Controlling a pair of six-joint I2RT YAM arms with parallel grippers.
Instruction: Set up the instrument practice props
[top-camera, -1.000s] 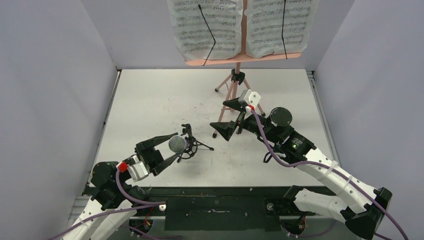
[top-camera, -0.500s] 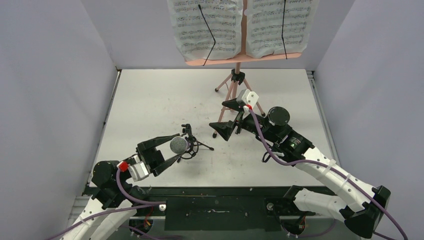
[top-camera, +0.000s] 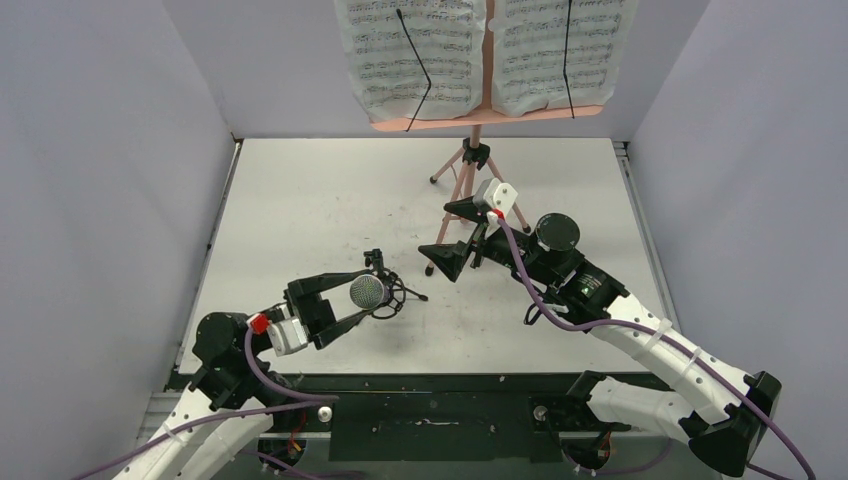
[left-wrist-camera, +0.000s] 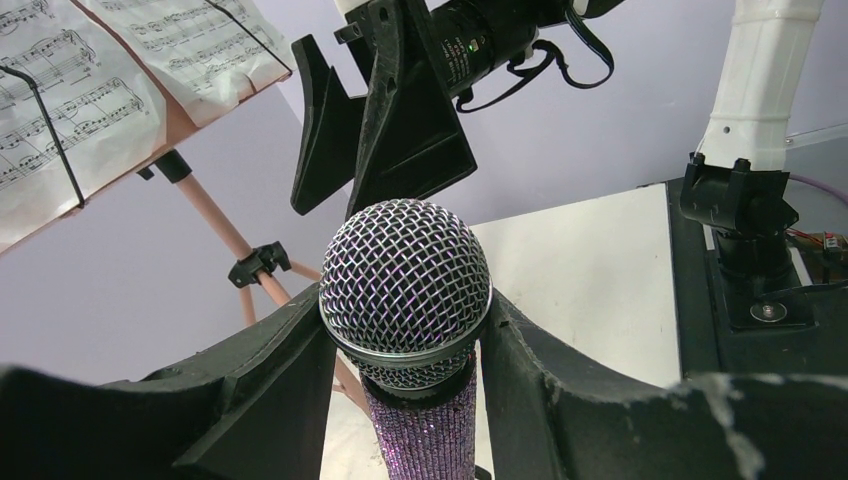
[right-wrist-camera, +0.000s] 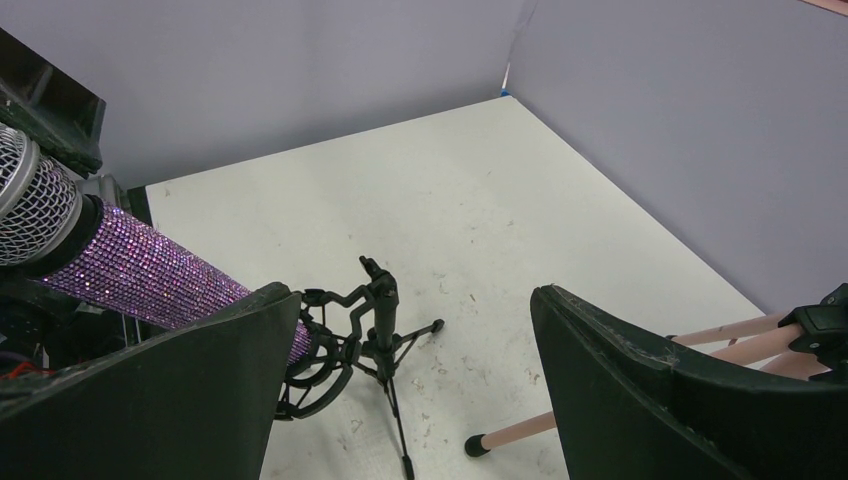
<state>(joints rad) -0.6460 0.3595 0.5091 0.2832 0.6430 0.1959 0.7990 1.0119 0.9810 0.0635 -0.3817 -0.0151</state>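
The pink music stand (top-camera: 474, 150) stands at the back of the table on its tripod legs. It holds two sheet-music pages (top-camera: 412, 55) (top-camera: 560, 50). My left gripper (top-camera: 365, 292) is shut on the purple glitter microphone (top-camera: 368, 291), just below its silver head (left-wrist-camera: 405, 280). The handle (right-wrist-camera: 130, 265) slants down into the ring of the small black shock-mount tripod (right-wrist-camera: 375, 320), which stands mid-table (top-camera: 392, 290). My right gripper (top-camera: 455, 235) is open and empty. It hangs above the table beside a stand leg (right-wrist-camera: 520, 430).
Grey walls close in the white table (top-camera: 300, 200) on the left, back and right. A black rail (top-camera: 430, 410) with the arm bases runs along the near edge. The right arm (top-camera: 600, 300) stretches over the table's right half.
My left gripper has carried the microphone to the right, closer over the black tripod. The right gripper held still.
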